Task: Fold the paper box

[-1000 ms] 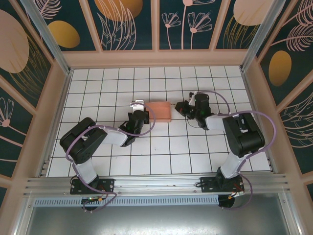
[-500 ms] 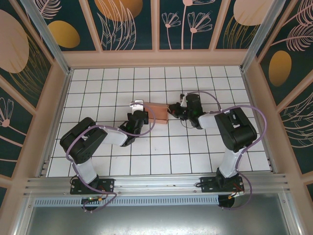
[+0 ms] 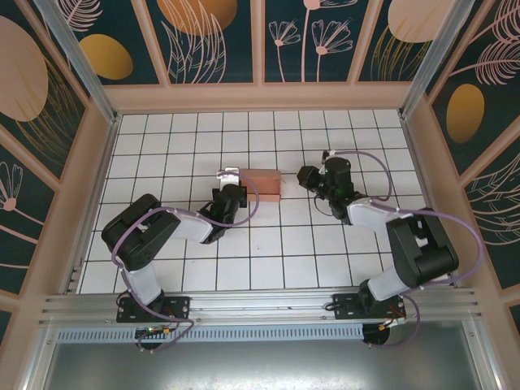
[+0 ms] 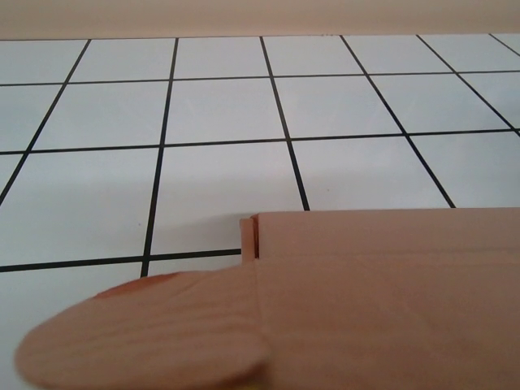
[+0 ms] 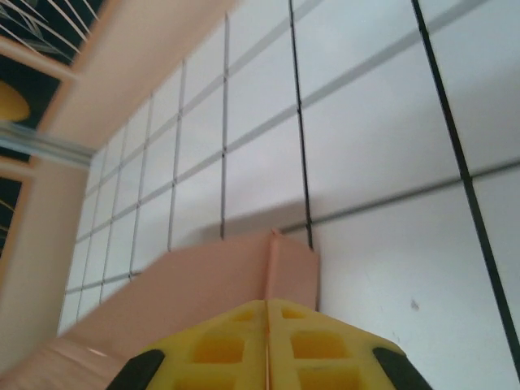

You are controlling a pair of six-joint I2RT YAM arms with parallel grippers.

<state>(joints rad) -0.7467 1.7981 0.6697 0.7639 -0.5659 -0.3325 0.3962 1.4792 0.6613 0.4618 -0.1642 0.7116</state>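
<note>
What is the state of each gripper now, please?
Left gripper: jaws closed, seemingly pinching the paper box at its left end.
Right gripper: jaws closed, holding nothing.

The top view looks steeply down from above and behind the arm bases point(image 3: 154, 307) over the whole white black-gridded tiled surface point(image 3: 187, 268). The left wrist view skims low and very close across the salmon-pink folded cardboard box point(image 4: 390, 301) toward the beige far wall point(image 4: 244, 16). The right wrist view, rolled askew, looks past the right pincer point(image 5: 267, 309) at the same box point(image 5: 203, 284).
</note>
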